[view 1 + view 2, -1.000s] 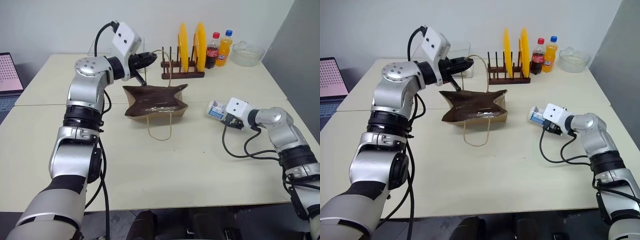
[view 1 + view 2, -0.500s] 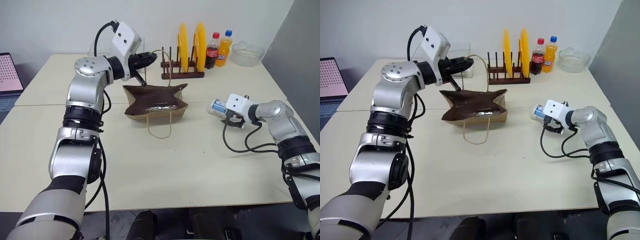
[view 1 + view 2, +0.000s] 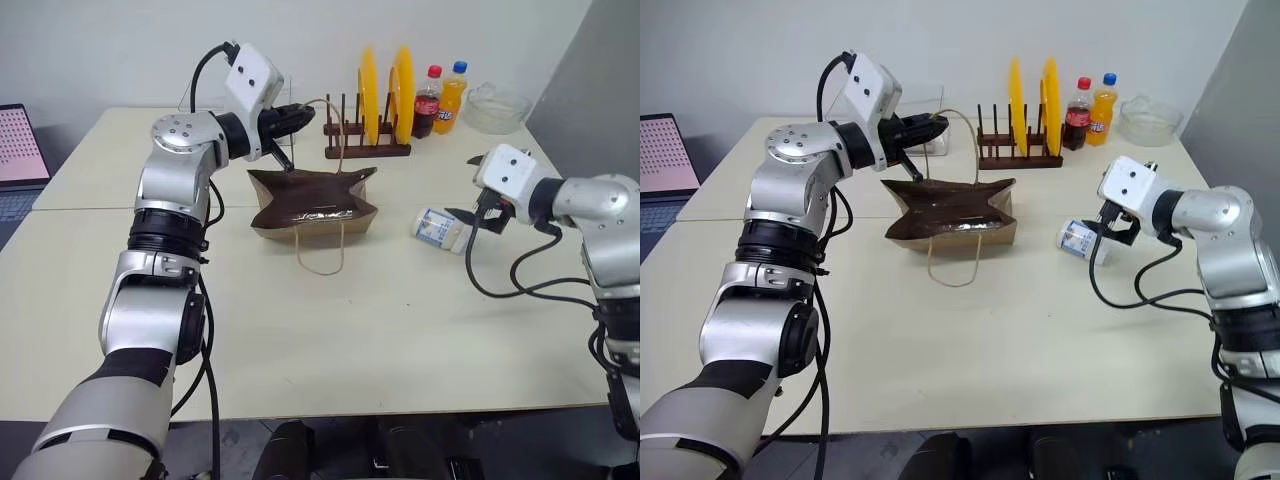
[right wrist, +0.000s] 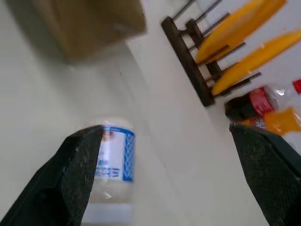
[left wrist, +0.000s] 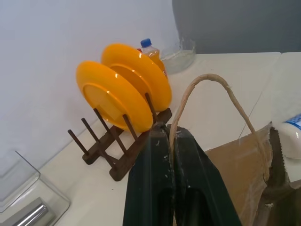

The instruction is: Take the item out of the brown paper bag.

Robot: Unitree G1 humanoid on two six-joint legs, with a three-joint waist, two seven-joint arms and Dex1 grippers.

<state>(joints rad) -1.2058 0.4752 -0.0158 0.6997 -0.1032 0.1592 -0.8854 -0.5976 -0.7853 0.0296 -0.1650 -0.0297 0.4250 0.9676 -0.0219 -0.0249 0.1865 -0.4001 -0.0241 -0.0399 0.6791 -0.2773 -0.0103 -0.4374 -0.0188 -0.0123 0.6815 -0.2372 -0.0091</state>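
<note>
bare table (image 3: 350,320) near front, plate rack (image 3: 366,150) behind bag (image 3: 314,203)

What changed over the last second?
The right gripper let go of the item and lifted up and back from it, jaws open; the item now lies free on the table, right of the brown paper bag. Unchanged: the left gripper stays shut on the bag's handle, holding it up.

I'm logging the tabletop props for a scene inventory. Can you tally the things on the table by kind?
Yellow plates: 2
Soda bottles: 2
Plate rack: 1
Brown paper bag: 1
White bottle: 1
Glass bowl: 1
Clear plastic box: 1
Total: 9
</note>
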